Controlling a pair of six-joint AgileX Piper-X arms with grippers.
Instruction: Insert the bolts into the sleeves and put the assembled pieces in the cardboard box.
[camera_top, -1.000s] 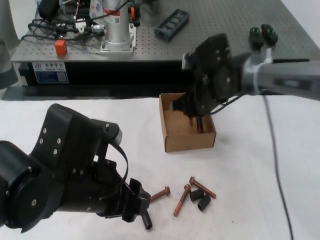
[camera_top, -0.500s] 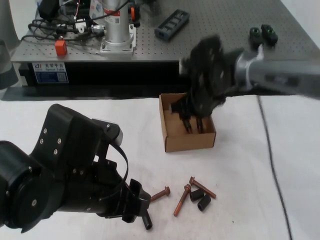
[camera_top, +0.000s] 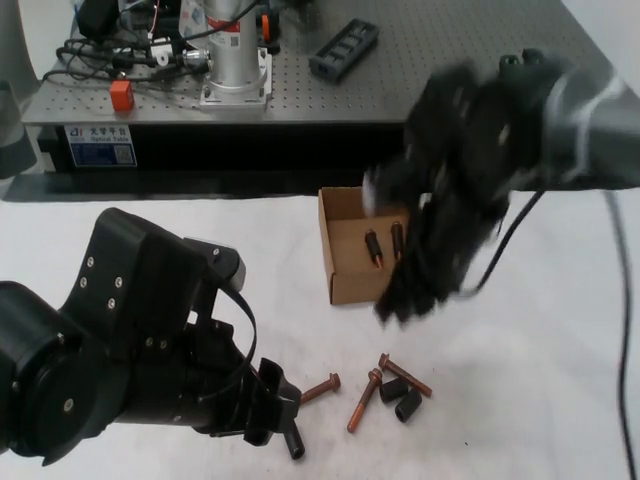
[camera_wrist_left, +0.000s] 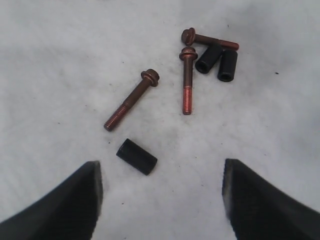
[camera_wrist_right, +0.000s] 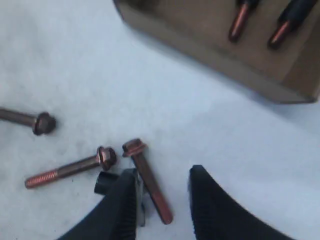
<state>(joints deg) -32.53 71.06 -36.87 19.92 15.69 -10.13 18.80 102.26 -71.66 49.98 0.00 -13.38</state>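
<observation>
At the near edge, the left gripper (camera_wrist_left: 160, 169) hangs spread above a lone sleeve (camera_wrist_left: 136, 156). Beyond lie three bolts (camera_wrist_left: 132, 99) and two sleeves (camera_wrist_left: 210, 51). The right gripper (camera_wrist_right: 161, 172), fingers parted, hangs over one bolt. Farther off, the box (camera_top: 375, 285) holds two assembled pieces (camera_top: 375, 248).

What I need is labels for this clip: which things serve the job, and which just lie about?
Job: three loose bolts, three loose sleeves, cardboard box, two assembled pieces inside it.
Lying about: orange block, black slotted tray, cables, metal post.
</observation>
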